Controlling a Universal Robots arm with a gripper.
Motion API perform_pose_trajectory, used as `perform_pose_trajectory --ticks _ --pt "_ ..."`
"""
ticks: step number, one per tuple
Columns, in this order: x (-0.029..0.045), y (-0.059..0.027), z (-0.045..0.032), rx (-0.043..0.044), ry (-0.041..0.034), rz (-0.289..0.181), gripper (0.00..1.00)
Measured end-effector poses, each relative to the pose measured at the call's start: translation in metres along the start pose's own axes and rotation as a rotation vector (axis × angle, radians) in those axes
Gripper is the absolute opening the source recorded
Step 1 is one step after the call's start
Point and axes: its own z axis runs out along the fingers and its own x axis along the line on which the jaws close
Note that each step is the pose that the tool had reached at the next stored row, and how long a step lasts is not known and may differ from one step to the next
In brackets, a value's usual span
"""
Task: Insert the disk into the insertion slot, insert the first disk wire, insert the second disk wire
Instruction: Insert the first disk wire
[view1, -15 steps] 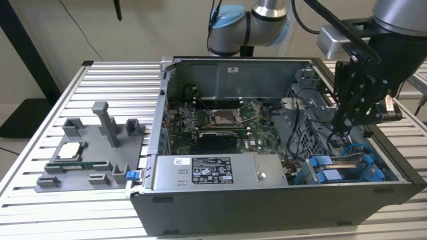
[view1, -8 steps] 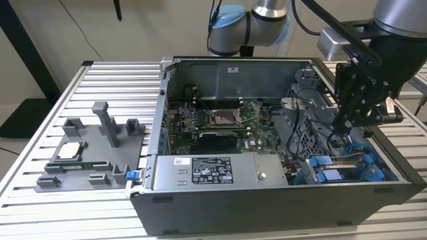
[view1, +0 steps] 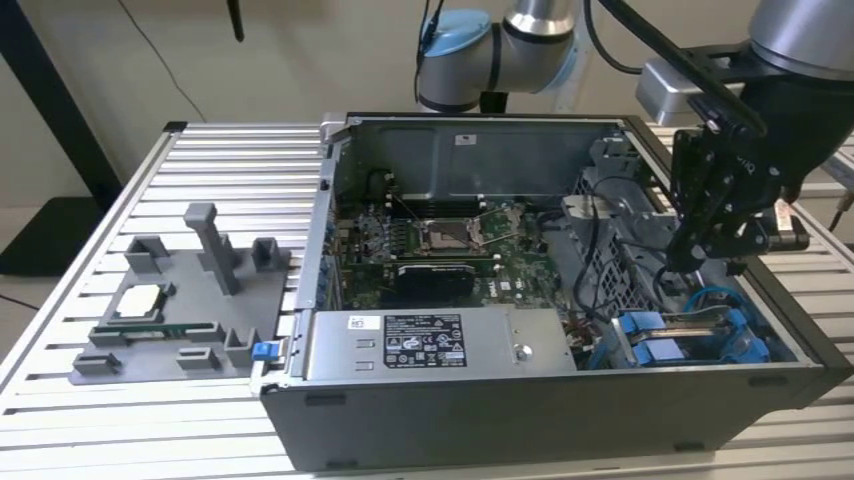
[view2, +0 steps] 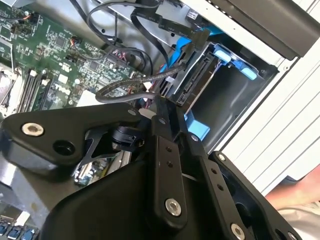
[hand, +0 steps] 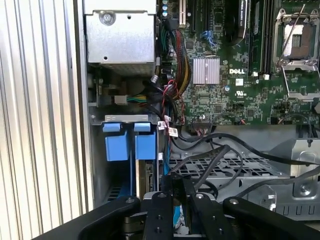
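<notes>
The silver-grey rectangular disk (view2: 199, 77), clipped in its bright blue plastic carrier (view2: 235, 62), is seated in the drive bay at a corner of the open dark-grey metal computer case (view1: 534, 425). The black gripper (view1: 685, 262) is held just above it, near a black wire (view2: 125, 86), with fingers (view2: 166, 135) drawn together; whether anything is gripped cannot be told

Printed label (view1: 424, 341) on top of the grey power supply box (view1: 534, 330), which lies against the motherboard (view1: 400, 245) - black and white blocks, lines too fine to read. Small white sticker (view1: 465, 139) on the case wall beyond the motherboard - illegible. In the first wrist view, white logo lettering (hand: 236, 71) on the motherboard beside the silver heatsink (hand: 206, 70). The white wire tags (hand: 172, 131) over the motherboard's edge are unreadable.
</notes>
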Motion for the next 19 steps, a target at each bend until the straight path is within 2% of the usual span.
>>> perform_pose_trajectory --ticks 4,13,19 --pt "0.0013 -0.0014 0.0013 0.0000 0.0001 0.000 0.00" --pt "0.0068 -0.0118 0.0080 -0.0009 0.0009 0.002 0.00" --pt "0.0082 -0.0143 0.0119 -0.0008 0.0019 0.002 0.00"
